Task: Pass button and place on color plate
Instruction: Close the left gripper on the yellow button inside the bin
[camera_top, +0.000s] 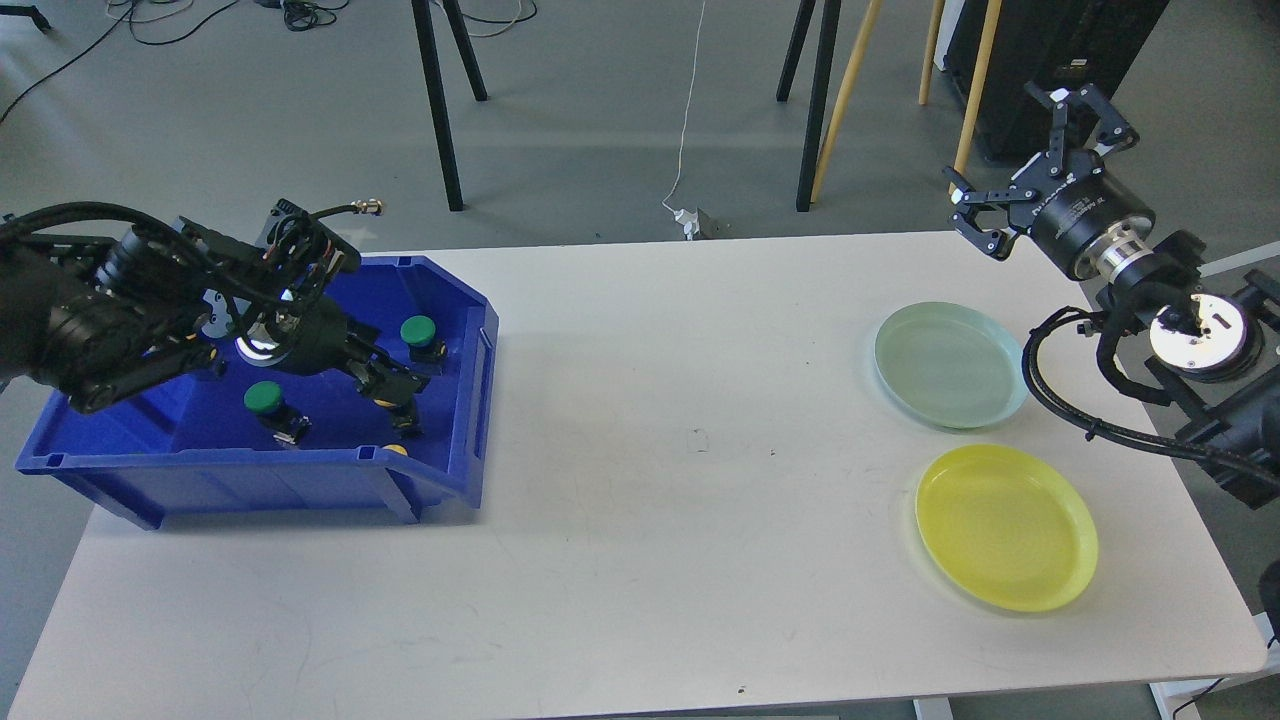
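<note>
A blue bin (455, 300) at the table's left holds several push buttons. One green button (418, 330) is near the bin's right wall and another (263, 397) is near the middle. A yellow button (395, 450) peeks over the front rim. My left gripper (392, 388) is down inside the bin, right over a further yellow button, which it mostly hides. Its fingers are too dark to tell apart. My right gripper (1040, 150) is open and empty, in the air beyond the table's far right edge. A pale green plate (950, 365) and a yellow plate (1005, 527) lie at the right.
The white table (660, 450) spans the view. Chair and stand legs (440, 100) rise from the floor behind it. My right arm's cables (1060, 400) hang beside the pale green plate.
</note>
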